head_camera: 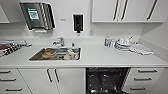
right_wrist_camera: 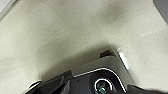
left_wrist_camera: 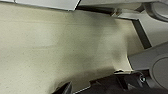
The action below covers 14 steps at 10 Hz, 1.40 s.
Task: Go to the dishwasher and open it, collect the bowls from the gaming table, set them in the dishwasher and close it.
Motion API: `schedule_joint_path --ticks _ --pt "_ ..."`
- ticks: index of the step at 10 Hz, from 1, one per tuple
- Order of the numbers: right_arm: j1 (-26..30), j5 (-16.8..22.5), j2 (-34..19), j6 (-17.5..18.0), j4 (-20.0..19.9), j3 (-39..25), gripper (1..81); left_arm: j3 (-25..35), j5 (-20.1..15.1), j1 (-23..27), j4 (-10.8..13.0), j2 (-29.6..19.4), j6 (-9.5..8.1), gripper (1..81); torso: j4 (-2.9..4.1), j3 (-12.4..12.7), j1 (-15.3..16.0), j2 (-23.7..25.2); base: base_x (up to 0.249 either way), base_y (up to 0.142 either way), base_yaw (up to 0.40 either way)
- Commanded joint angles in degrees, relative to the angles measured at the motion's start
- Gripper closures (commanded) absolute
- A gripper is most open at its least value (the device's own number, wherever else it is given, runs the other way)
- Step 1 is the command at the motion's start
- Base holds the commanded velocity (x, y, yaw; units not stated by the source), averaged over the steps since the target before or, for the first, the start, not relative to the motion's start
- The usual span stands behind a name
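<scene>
Across the middle of the head view runs a long white worktop [head_camera: 100, 56], with white wall cupboards with dark bar handles [head_camera: 125, 10] above it on the right and white base drawers and doors [head_camera: 37, 80] below. Under the worktop, right of centre, the built-in dishwasher [head_camera: 106, 80] stands open — its dark inside and black racks show between the white drawer fronts. Left of centre a rectangular stainless-steel sink [head_camera: 56, 53] is sunk into the worktop, holding some dishes, one of them orange-toned; a chrome tap [head_camera: 60, 41] rises at its far edge. On the far wall hang a steel paper-towel dispenser with a green label [head_camera: 37, 15] at the left and a small black soap dispenser [head_camera: 78, 23] nearer the middle. A heap of pale crockery and folded cloths [head_camera: 130, 46] lies on the worktop to the right, with small bottles [head_camera: 108, 42] just beside it on the left. At the far left edge sits a dark-and-white patterned object [head_camera: 10, 47], too blurred to name.

Both wrist views look down on a pale speckled floor [left_wrist_camera: 50, 50] — parts of the robot's own grey body border it. Whether the left gripper or the right gripper is released or clenched, I cannot tell.
</scene>
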<state>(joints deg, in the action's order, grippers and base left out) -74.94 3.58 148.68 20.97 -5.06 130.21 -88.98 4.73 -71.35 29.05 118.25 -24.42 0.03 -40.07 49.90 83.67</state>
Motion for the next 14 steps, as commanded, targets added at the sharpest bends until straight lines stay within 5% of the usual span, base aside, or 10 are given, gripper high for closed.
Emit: schedule_joint_path --ticks 1,4,7,14 --pt "-2.1 -4.5 2.4 -9.1 1.5 4.2 1.0 -13.7 1.8 -7.7 3.9 10.4 0.25 1.0 0.0 0.0 0.0 0.0 0.0 0.0 0.0" --pt "-5.3 -5.5 7.4 -13.1 2.9 11.0 1.0 -24.6 3.6 -11.8 4.1 18.4 0.24 1.0 0.0 0.0 0.0 0.0 0.0 0.0 0.0" --pt "-8.6 -5.3 14.6 -13.2 4.3 19.9 1.0 -38.4 3.8 -14.5 4.0 29.1 0.07 1.0 0.0 0.0 0.0 0.0 0.0 0.0 0.0" --pt "-11.3 -5.6 24.0 -17.6 2.9 29.4 1.0 -55.6 3.3 -16.3 3.4 41.9 -0.46 1.0 0.0 0.1 0.0 0.0 0.0 0.0 0.0"
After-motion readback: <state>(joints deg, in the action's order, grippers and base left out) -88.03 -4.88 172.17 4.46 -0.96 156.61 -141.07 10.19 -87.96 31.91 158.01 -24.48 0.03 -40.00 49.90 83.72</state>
